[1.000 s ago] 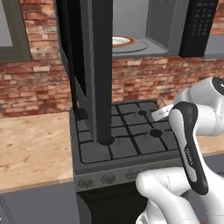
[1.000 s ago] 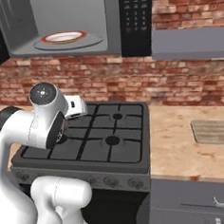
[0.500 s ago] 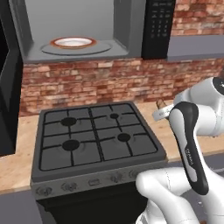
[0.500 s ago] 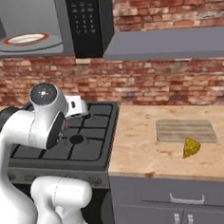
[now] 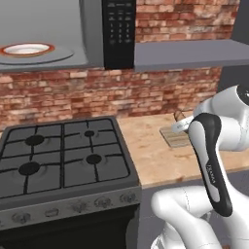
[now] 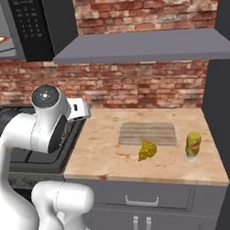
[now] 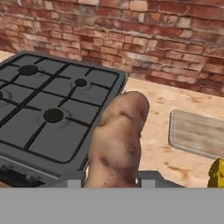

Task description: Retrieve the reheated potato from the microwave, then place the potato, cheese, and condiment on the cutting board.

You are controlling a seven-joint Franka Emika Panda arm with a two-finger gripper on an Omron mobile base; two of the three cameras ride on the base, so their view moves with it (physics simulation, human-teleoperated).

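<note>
Potato: the brown potato (image 7: 117,142) stands up between the two grey finger tips in the hand view, above the seam where the stove meets the counter.
Gripper: the gripper (image 7: 111,180) is pressed in on the potato, one finger on each side of its lower end.
Cutting board: the striped light-wood cutting board (image 6: 147,133) lies flat on the counter (image 6: 103,152) toward its back edge, nothing on it.
Cheese: the yellow cheese (image 6: 147,150) sits on the counter just in front of the board's front edge, off the board.
Condiment: the yellow bottle (image 6: 193,145) stands upright near the counter's right edge, beside the board's front right corner, apart from the cheese.
Microwave: the microwave (image 5: 68,34) hangs above the stove with its inside visible; a white plate (image 5: 26,49) with a red rim rests on the turntable, with nothing visible on it.
Stove: the black stove (image 5: 61,158) adjoins the counter's left edge, its four burners bare.
</note>
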